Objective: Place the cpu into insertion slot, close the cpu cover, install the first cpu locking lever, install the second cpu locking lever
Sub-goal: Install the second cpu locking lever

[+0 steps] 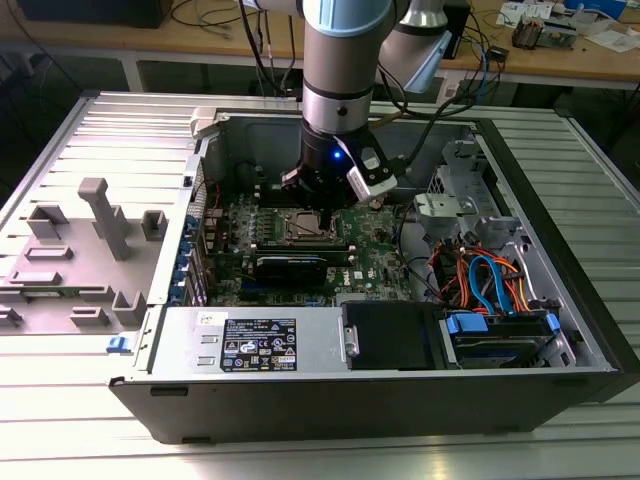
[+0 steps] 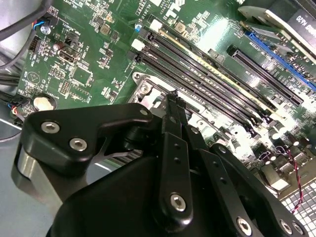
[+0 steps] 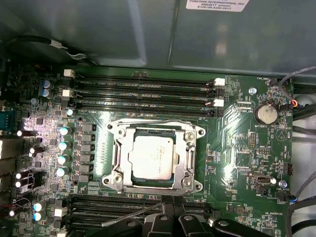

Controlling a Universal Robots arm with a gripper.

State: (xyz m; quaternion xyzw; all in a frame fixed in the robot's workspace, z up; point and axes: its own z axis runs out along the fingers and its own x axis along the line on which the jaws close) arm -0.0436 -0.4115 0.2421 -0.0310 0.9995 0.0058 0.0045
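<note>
In the exterior view, the gripper (image 1: 318,203) is visible below the arm's wrist, and the insertion slot (image 1: 301,228) is too small for detail to be resolved. In the second wrist view, most of the slot is concealed behind the gripper body (image 2: 163,173) in the lower half of the frame. In the first wrist view, the gripper is cut off by the bottom edge.
</note>
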